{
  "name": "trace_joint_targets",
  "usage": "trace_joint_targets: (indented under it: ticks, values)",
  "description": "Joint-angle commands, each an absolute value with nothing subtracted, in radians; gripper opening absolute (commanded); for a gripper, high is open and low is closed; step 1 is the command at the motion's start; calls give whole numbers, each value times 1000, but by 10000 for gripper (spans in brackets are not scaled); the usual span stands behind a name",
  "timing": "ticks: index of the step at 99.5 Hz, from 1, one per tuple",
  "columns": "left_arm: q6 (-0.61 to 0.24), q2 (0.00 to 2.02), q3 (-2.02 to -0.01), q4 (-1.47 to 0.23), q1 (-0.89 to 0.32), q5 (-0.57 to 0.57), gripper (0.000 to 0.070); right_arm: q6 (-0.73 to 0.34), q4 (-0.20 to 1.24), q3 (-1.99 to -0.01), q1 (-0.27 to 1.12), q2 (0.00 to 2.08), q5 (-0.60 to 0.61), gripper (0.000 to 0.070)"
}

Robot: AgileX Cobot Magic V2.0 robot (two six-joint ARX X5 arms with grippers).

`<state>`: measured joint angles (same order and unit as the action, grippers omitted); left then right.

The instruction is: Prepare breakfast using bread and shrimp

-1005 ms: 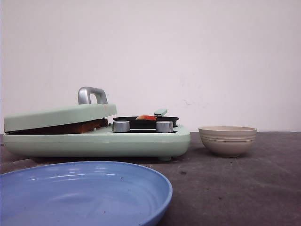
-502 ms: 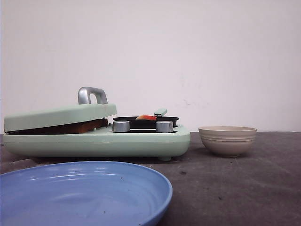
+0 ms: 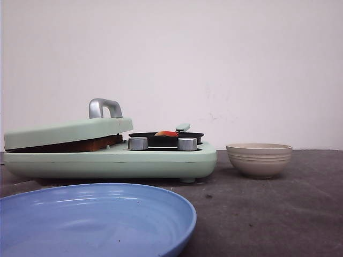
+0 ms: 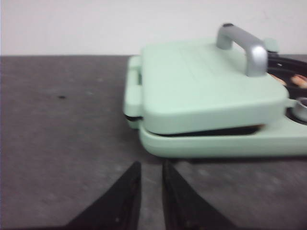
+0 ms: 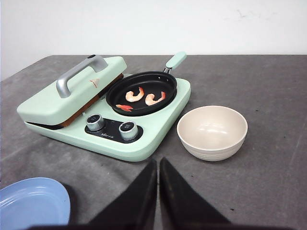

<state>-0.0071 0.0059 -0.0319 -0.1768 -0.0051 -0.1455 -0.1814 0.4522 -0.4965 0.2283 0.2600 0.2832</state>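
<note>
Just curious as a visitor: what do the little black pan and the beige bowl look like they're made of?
The pan looks like metal with a matte black nonstick coating; a dull sheen shows along its rim. The beige bowl looks like glazed ceramic or stoneware: smooth interior with soft highlights, fine ridges outside. It could be melamine.

A mint-green breakfast maker point(image 3: 112, 160) sits on a dark grey desk point(image 3: 268, 214), a beige bowl point(image 3: 259, 159) to its right, a blue plate point(image 3: 91, 222) nearest the camera.
</note>
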Motion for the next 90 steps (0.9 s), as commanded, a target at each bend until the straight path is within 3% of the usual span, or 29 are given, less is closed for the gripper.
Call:
trace_joint_targets:
  ticks: [1,90]
  values:
    - [-12,3,-14,-181,-7,-155,0,-191,442,-497,233,258,280,0]
    - [-12,5,-14,-180,-7,-151,0,-191,442,-497,233,258,280,0]
